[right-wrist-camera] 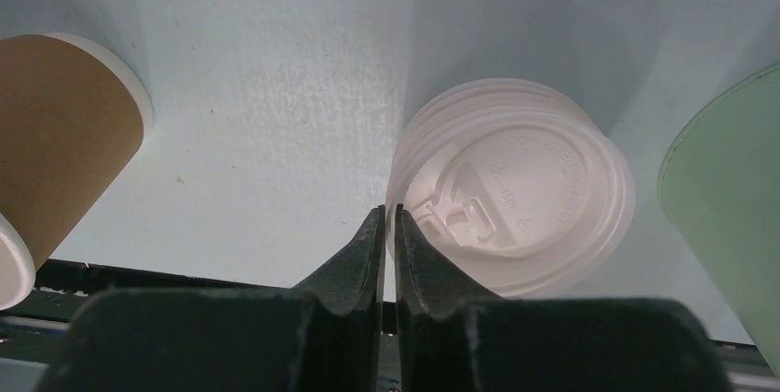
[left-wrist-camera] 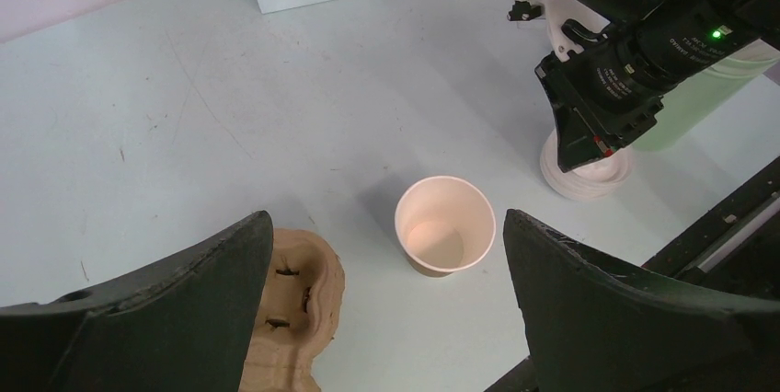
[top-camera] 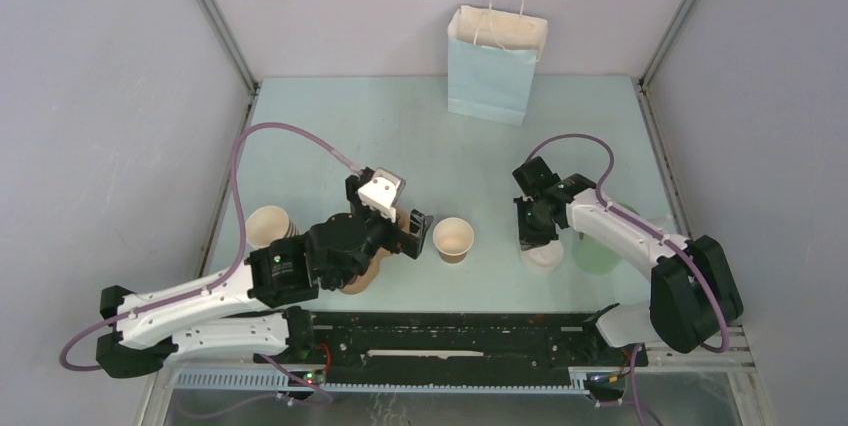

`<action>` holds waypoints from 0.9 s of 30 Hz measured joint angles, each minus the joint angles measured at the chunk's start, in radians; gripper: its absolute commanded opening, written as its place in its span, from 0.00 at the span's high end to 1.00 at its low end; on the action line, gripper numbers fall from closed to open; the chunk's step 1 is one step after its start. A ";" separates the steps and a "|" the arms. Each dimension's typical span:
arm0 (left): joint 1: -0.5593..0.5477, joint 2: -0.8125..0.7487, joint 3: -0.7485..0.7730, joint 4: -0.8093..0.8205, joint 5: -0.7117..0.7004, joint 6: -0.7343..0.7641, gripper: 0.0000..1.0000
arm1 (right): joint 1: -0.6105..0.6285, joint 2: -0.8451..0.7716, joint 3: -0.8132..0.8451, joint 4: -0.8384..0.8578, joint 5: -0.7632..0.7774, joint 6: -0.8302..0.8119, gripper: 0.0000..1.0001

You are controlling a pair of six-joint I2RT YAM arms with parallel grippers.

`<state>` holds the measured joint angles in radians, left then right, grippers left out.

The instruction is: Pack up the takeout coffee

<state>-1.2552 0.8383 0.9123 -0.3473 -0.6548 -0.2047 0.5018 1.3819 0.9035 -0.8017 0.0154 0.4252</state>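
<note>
The takeout coffee cup (top-camera: 453, 239) is a small brown kraft cup with a pale rim. It stands upright, open and empty (left-wrist-camera: 445, 224) on the table, and shows at the left of the right wrist view (right-wrist-camera: 64, 134). My left gripper (top-camera: 415, 231) is open and empty (left-wrist-camera: 386, 300), just left of the cup and above it. The brown pulp carrier (top-camera: 360, 276) lies under the left arm (left-wrist-camera: 290, 309). My right gripper (top-camera: 535, 241) sits over a stack of white lids (top-camera: 541, 258). Its fingers (right-wrist-camera: 387, 217) are closed to a thin slit at the left rim of the top lid (right-wrist-camera: 524, 199).
A nested stack of brown cups (top-camera: 268, 226) stands at the left. A larger pale green cup (top-camera: 597, 251) stands right of the lids (right-wrist-camera: 727, 208). A light blue paper bag (top-camera: 497, 64) stands at the back. The dark rail (top-camera: 450, 341) runs along the near edge.
</note>
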 measured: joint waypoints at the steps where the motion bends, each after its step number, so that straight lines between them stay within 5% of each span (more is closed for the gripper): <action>1: 0.000 0.000 0.000 0.000 0.000 -0.001 0.00 | 0.000 0.000 0.000 0.000 0.000 0.000 0.84; 27: 0.000 0.012 0.000 -0.008 0.002 -0.005 0.00 | 0.003 -0.021 -0.007 -0.002 -0.024 0.003 1.00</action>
<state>-1.2549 0.8505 0.9127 -0.3553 -0.6533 -0.2096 0.5053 1.3605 0.8967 -0.8036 -0.0090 0.4282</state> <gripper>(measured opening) 0.996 0.006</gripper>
